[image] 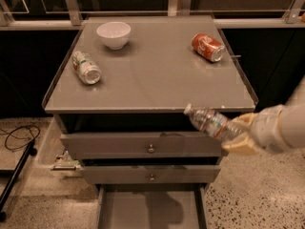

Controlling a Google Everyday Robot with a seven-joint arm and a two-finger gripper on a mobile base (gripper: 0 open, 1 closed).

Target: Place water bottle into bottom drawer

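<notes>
The water bottle point(209, 121) is clear ribbed plastic with a white cap, tilted with its cap pointing up-left. My gripper point(240, 135) is shut on the bottle's base and holds it in the air in front of the cabinet's right side, level with the top drawer. The arm comes in from the right edge. The bottom drawer point(151, 210) is pulled open below, its flat grey floor bare; the bottle hangs above and right of it.
On the cabinet top point(157, 75) lie a silver-green can point(86, 67) at left, a white bowl point(114, 34) at the back and an orange-red soda can point(208, 47) at right. Two upper drawers with knobs point(151, 149) stand slightly open. A cable point(16, 137) lies on the floor left.
</notes>
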